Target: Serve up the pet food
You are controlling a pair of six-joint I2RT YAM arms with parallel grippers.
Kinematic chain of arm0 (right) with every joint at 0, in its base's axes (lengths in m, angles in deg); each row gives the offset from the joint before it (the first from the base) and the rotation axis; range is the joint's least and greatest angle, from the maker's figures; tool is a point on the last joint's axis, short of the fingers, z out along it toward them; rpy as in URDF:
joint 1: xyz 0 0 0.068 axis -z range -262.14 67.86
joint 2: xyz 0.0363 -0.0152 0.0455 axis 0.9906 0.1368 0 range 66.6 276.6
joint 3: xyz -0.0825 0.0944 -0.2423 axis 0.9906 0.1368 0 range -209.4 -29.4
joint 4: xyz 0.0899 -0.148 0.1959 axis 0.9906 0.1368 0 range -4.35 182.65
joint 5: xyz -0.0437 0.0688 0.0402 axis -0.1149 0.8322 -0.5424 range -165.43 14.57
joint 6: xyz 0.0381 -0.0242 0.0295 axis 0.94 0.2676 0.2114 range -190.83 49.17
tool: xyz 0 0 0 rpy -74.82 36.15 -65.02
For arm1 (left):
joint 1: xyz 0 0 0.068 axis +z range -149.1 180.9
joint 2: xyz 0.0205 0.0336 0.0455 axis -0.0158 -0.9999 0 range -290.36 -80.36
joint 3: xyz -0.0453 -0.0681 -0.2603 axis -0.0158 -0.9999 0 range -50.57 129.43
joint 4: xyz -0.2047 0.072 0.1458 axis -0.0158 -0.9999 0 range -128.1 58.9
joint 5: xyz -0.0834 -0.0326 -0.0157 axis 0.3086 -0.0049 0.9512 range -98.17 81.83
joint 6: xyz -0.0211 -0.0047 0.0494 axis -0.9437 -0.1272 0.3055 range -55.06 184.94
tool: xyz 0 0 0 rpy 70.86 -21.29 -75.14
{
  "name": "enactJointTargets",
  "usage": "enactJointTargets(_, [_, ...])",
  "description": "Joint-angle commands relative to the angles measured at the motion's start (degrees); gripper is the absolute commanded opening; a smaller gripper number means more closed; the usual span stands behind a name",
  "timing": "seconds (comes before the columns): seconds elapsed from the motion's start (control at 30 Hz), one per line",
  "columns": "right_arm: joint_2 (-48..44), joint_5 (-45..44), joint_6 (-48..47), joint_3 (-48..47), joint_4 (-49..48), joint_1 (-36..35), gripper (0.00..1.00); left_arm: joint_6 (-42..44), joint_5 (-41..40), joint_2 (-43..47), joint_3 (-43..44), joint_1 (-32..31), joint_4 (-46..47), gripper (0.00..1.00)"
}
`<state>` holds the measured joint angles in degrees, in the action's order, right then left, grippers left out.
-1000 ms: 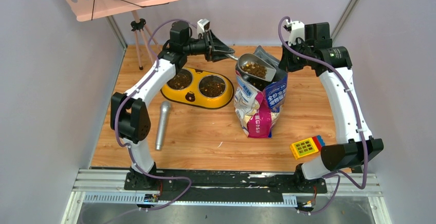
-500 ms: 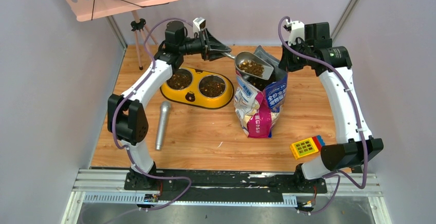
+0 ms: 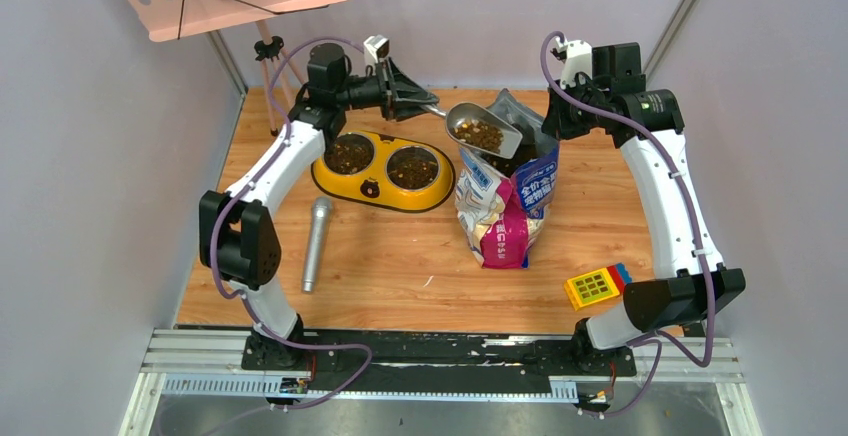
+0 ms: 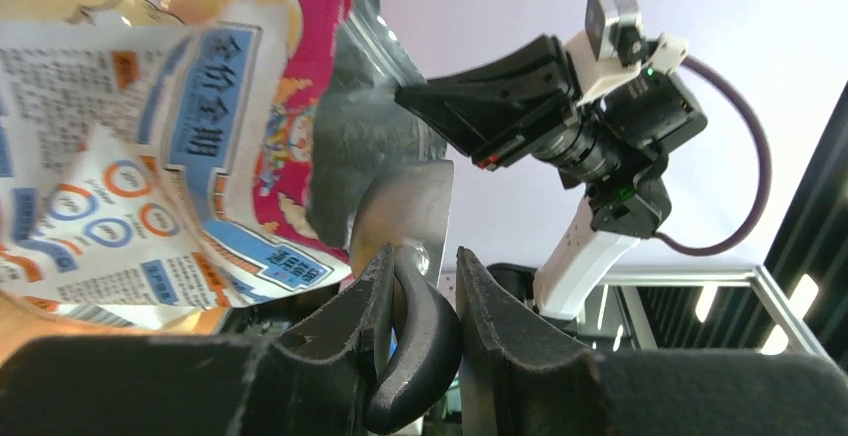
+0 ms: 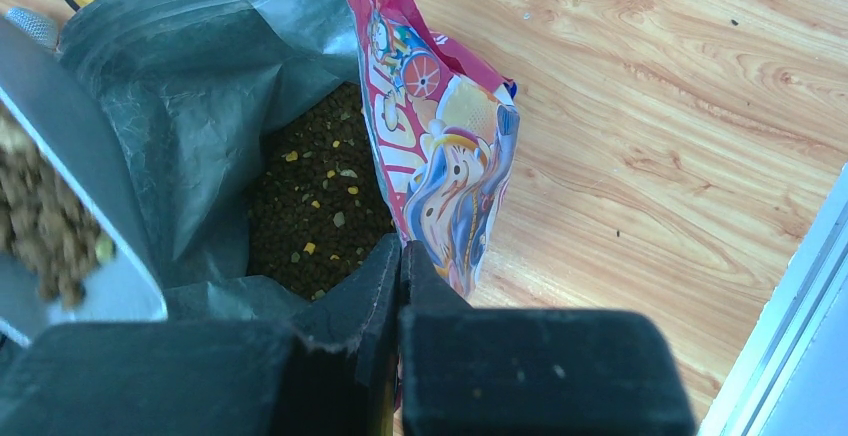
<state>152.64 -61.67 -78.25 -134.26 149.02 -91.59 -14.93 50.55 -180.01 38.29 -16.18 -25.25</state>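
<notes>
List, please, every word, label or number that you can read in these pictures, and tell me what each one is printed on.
"全价全期": large characters on the blue panel of the pet food bag, seen by the left wrist camera.
The bag's small circles and boxes: too small or blurred to read.
Yellow keypad block: nothing legible.

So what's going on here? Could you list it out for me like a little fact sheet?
left gripper: shut on the handle of the scoop
scoop load: kibble, held over the bag
right gripper: pinching the bag's open rim
bag state: upright, open, kibble inside
feeder: yellow, both bowls hold kibble
also on the table: microphone, yellow keypad toy
</notes>
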Motion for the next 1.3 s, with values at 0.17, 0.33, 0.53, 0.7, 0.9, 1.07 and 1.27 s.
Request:
enactJointTargets(0.17, [-1.37, -0.23, -0.55, -2.72, -4.00, -0.03, 0.00, -1.46, 1.37, 0.73, 4.57, -1.70, 4.51, 0.00])
enactJointTargets(0.33, [-0.85, 0.57, -0.36, -2.70, -3.75, 0.00, 0.00, 0.65, 1.88, -4.39, 10.69, -3.51, 1.42, 0.00])
enactJointTargets(0.53, [-0.60, 0.44, -0.61, -3.62, -3.70, -0.01, 0.00, 1.62, 2.15, -3.76, 10.22, -2.35, 0.40, 0.00])
enactJointTargets(0.7, [-0.02, 0.63, -0.70, -3.84, -3.74, 0.02, 0.00, 0.61, 0.40, -1.69, 9.21, 0.75, 1.73, 0.00])
enactJointTargets(0.9, [0.46, 1.37, -0.16, -4.11, -3.87, 0.00, 0.00, 0.02, 0.22, 1.63, 5.18, 5.21, 1.32, 0.00])
enactJointTargets(1.07, [0.61, 1.55, -0.14, -4.13, -4.01, 0.04, 0.00, -0.57, -0.05, 4.49, 0.55, 8.71, 1.58, 0.00])
enactJointTargets(1.27, [0.28, 1.64, 0.28, -3.74, -4.02, -0.04, 0.00, -1.14, -0.95, 7.38, -4.40, 12.47, 2.65, 0.00])
